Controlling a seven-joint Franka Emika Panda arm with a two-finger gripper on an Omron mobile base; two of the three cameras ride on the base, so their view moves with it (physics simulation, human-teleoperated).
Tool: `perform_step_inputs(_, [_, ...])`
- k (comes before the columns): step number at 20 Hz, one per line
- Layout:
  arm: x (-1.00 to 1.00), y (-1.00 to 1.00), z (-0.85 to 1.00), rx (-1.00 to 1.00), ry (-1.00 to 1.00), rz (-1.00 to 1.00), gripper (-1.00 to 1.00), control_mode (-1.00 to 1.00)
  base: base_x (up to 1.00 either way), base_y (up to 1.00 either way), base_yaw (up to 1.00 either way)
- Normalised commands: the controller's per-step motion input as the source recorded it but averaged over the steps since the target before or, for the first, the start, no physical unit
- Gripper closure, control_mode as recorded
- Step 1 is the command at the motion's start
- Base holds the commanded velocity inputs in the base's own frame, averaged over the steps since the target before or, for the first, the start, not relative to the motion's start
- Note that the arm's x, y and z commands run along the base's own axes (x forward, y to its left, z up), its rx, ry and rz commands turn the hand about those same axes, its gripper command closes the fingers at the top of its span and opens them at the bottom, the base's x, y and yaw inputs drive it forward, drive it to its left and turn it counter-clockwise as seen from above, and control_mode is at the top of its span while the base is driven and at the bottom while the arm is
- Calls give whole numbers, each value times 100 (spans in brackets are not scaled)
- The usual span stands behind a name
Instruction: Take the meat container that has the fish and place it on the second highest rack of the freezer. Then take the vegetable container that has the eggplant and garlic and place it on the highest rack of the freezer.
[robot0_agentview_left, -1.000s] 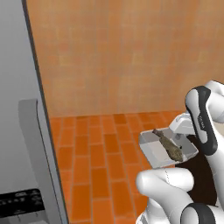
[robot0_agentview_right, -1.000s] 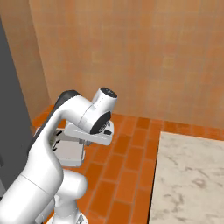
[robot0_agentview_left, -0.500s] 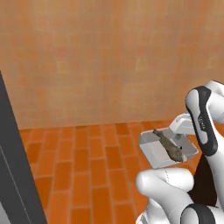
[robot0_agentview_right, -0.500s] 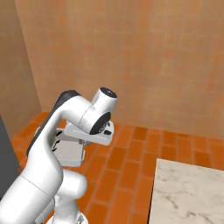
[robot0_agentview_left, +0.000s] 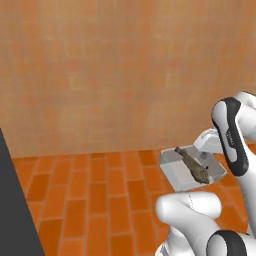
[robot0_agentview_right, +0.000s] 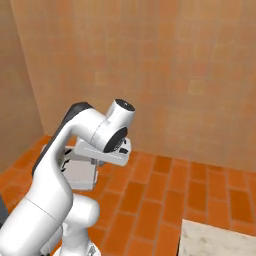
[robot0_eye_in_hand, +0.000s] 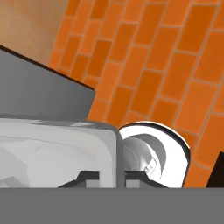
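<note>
Fish (robot0_agentview_left: 192, 164) lies lengthwise in the grey meat container (robot0_agentview_left: 176, 172), which I carry in the air above the orange brick floor (robot0_agentview_left: 95, 195), beside my white arm. In the hand view my fingers (robot0_eye_in_hand: 89, 176) stand either side of the container's rim (robot0_eye_in_hand: 110, 144), so I seem to be pinching it, though the contact is half hidden. A tan wall (robot0_agentview_right: 165, 65) stands ahead.
</note>
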Motion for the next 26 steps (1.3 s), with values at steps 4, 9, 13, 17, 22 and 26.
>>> perform_step_inputs(4, [0, 0, 0, 0, 0, 0, 100, 100, 0, 25, 61])
perform_step_inputs(9, [0, 0, 0, 0, 0, 0, 100, 100, 0, 1, 81])
perform_step_inputs(13, [0, 0, 0, 0, 0, 0, 100, 100, -30, 0, 84])
perform_step_inputs(17, [0, 0, 0, 0, 0, 0, 100, 100, -41, -16, 79])
perform_step_inputs(22, [0, 0, 0, 0, 0, 0, 100, 100, -22, -15, 60])
perform_step_inputs(26, [0, 0, 0, 0, 0, 0, 100, 100, -32, -27, 50])
